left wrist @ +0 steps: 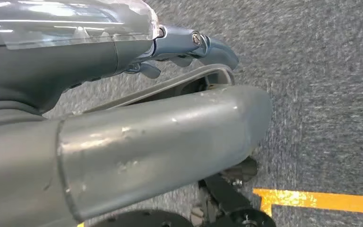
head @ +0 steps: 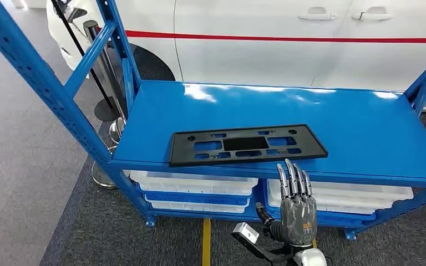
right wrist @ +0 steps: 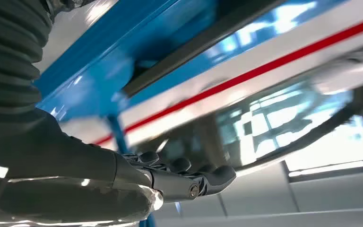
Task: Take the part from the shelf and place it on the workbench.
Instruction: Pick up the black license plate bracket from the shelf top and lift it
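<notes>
The right hand [head: 298, 206] is raised just below the front edge of the blue shelf [head: 366, 127], fingers straight and close together, holding nothing. The black part [head: 247, 144] lies flat on that shelf, near its front edge.

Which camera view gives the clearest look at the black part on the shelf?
The head view: the black part lies whole and flat on the blue shelf. In the right wrist view a dark edge against blurred blue may be it. The left wrist view faces carpet.

Flat black part [head: 248, 144] on blue shelf [head: 360, 124]
</notes>
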Robot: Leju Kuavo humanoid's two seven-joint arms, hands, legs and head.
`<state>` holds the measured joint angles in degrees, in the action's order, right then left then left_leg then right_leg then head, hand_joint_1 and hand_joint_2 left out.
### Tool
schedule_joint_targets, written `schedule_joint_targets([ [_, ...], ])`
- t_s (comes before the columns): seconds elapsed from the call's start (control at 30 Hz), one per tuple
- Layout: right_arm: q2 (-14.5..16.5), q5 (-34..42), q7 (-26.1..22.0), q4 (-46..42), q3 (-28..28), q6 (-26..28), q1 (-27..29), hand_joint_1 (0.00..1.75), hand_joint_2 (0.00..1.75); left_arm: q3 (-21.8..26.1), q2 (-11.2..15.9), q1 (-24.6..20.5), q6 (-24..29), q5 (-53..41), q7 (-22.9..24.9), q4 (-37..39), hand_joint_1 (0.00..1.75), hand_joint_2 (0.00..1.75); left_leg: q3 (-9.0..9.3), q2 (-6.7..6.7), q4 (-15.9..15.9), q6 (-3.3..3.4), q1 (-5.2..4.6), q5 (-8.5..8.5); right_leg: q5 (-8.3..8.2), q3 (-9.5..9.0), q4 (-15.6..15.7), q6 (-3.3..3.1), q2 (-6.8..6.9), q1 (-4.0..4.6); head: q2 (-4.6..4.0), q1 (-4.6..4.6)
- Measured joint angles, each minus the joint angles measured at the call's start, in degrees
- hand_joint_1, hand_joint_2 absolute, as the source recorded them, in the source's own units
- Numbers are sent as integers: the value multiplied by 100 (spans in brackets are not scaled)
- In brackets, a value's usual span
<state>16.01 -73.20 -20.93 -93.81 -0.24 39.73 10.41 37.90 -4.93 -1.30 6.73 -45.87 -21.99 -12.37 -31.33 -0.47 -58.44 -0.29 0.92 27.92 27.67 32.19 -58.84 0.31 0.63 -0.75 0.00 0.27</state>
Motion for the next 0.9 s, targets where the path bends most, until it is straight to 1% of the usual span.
schedule_joint_targets([
  [0.07, 54, 5, -78, 4, -83, 1, 0, 0, 175, 4, 3, 6, -3, -18, 1, 0, 0, 0, 0, 0, 18, 37, -1, -14, -8, -5, 13, 34, -2, -2, -1, 1],
  [0.1, 102, 8, -147, 10, -161, 2, 2, 0, 175, 7, 5, 11, -5, -31, 2, 0, 0, 0, 4, 4, 40, 76, 5, -34, 11, -2, -4, 65, -8, -9, -1, 1],
  [0.13, 139, -26, -155, 12, -220, 3, 1, 0, 175, 10, 7, 15, -8, -43, 2, 0, 0, 0, 7, 9, 65, 120, 15, -54, 81, 32, -88, 91, -14, -14, -1, 2],
  [0.17, 170, -74, -143, 14, -275, 5, 0, 0, 175, 13, 8, 15, -11, -50, 3, 0, 0, 0, 7, 14, 89, 161, 27, -74, 221, 122, -294, 110, -23, -18, -1, 3],
  [0.2, 196, -138, -119, 21, -323, 8, 2, 0, 175, 17, 9, 12, -23, -56, 4, 0, 0, 0, 2, 20, 96, 190, 26, -84, 409, 265, -608, 122, -31, -22, -1, 3],
  [0.23, 218, -216, -82, 32, -362, 9, 4, 0, 175, 25, 10, 8, -45, -66, 10, 0, 0, 0, -9, 21, 96, 208, 18, -86, 602, 446, -987, 130, -34, -20, -2, 3],
  [0.27, 232, -300, -38, 49, -394, 10, 6, 0, 175, 37, 11, 4, -78, -74, 27, 0, 0, 0, -17, 20, 93, 216, 8, -87, 738, 614, -1336, 135, -37, -19, -2, 2],
  [0.3, 241, -383, 3, 73, -416, 10, 8, 0, 175, 51, 11, 2, -119, -84, 54, 0, 0, 0, -19, 19, 90, 219, -2, -87, 764, 708, -1527, 133, -37, -18, -2, 2],
  [0.33, 252, -455, 36, 100, -431, 10, 7, 0, 175, 67, 12, -1, -155, -91, 83, 0, 0, 0, -16, 16, 86, 220, -10, -84, 679, 704, -1513, 123, -38, -17, -2, 3],
  [0.37, 264, -515, 63, 129, -442, 10, 3, 0, 175, 80, 12, -4, -184, -95, 108, 0, 0, 0, -7, 12, 81, 218, -16, -79, 498, 590, -1276, 104, -38, -14, -2, 2],
  [0.4, 278, -561, 85, 157, -447, 10, -6, 0, 175, 91, 12, -6, -208, -98, 121, 0, 0, 0, 3, 9, 76, 211, -20, -71, 281, 402, -889, 76, -38, -9, -2, 3],
  [0.43, 293, -595, 103, 183, -448, 11, -21, 0, 175, 97, 11, -9, -229, -104, 123, 0, 0, 0, 6, 6, 65, 199, -33, -59, 132, 218, -506, 44, -41, 5, -2, 2],
  [0.47, 309, -627, 123, 206, -447, 12, -40, 0, 175, 101, 10, -11, -253, -115, 123, 0, 0, 0, 2, 5, 56, 178, -43, -50, 38, 87, -216, 18, -44, 20, -2, 1],
  [0.5, 325, -659, 155, 231, -446, 13, -59, 0, 175, 103, 10, -14, -275, -131, 127, 0, 0, 0, -6, 5, 49, 153, -52, -44, 13, 23, -60, -3, -47, 36, -2, 1],
  [0.53, 340, -694, 191, 257, -443, 14, -77, 0, 175, 104, 9, -17, -293, -150, 134, 0, 0, 0, -11, 6, 50, 123, -59, -44, 30, 14, -18, -18, -52, 49, -1, 1],
  [0.6, 371, -762, 268, 307, -428, 15, -104, 0, 175, 104, 13, -24, -309, -177, 155, 0, 0, 0, -8, 8, 43, 58, -47, -28, 4, 8, 18, -67, -53, 37, -1, 1],
  [0.63, 384, -791, 298, 329, -412, 16, -120, 0, 175, 103, 15, -28, -314, -186, 164, 0, 0, 0, -35, 10, -29, 26, -40, 31, -9, -3, 43, -102, -50, 23, -2, 1],
  [0.67, 394, -821, 328, 348, -390, 16, -137, 0, 175, 103, 17, -32, -323, -196, 171, 0, 0, 0, -112, 11, -203, -5, -31, 147, -21, -12, 67, -136, -43, 8, -2, 0],
  [0.7, 401, -856, 360, 371, -367, 16, -152, 0, 175, 103, 20, -34, -335, -210, 179, 0, 0, 0, -250, 13, -499, -34, -20, 317, -25, -18, 80, -163, -32, 1, -2, -1],
  [0.73, 401, -889, 389, 396, -344, 16, -165, 0, 175, 103, 20, -35, -347, -227, 184, 0, 0, 0, -435, 14, -883, -59, -16, 507, -21, -16, 80, -180, -27, 4, -2, -1],
  [0.77, 401, -928, 417, 430, -323, 16, -176, 0, 175, 103, 20, -33, -358, -247, 192, 0, 0, 0, -626, 14, -1270, -81, -10, 660, -16, -13, 75, -189, -21, 8, -2, -1],
  [0.8, 401, -964, 441, 468, -305, 16, -186, 0, 175, 103, 22, -30, -366, -264, 199, 0, 0, 0, -765, 14, -1544, -96, -7, 727, -10, -14, 68, -194, -17, 11, -2, -1],
  [0.83, 400, -994, 463, 506, -287, 16, -199, 0, 175, 103, 22, -28, -370, -279, 204, 0, 0, 0, -807, 14, -1607, -103, -5, 673, -2, -16, 57, -193, -17, 11, -2, -1],
  [0.87, 399, -1025, 486, 546, -267, 16, -214, 0, 175, 103, 23, -28, -374, -290, 207, 0, 0, 0, -731, 15, -1430, -102, -2, 507, 11, -24, 43, -187, -19, 10, -2, -1],
  [0.9, 398, -1048, 509, 580, -244, 16, -230, 0, 175, 103, 24, -31, -375, -296, 208, 0, 0, 0, -559, 16, -1060, -94, 1, 276, 28, -34, 28, -176, -22, 8, -2, -1],
])
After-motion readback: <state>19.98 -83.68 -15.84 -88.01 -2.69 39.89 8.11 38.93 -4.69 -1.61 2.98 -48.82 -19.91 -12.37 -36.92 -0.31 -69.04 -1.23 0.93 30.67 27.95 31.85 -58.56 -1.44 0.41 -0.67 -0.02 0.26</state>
